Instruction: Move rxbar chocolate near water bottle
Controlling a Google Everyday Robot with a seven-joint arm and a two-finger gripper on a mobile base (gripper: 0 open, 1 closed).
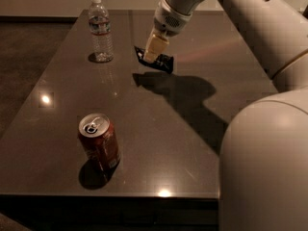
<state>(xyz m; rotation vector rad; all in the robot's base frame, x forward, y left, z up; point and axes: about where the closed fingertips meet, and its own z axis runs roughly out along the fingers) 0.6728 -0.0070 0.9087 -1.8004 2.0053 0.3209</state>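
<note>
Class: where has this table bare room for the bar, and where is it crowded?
Bare table lies between the water bottle and the soda can, right of the can, and between the bottle and the pincer, which holds the rxbar chocolate above the far middle. Only the far end is crowded.
</note>
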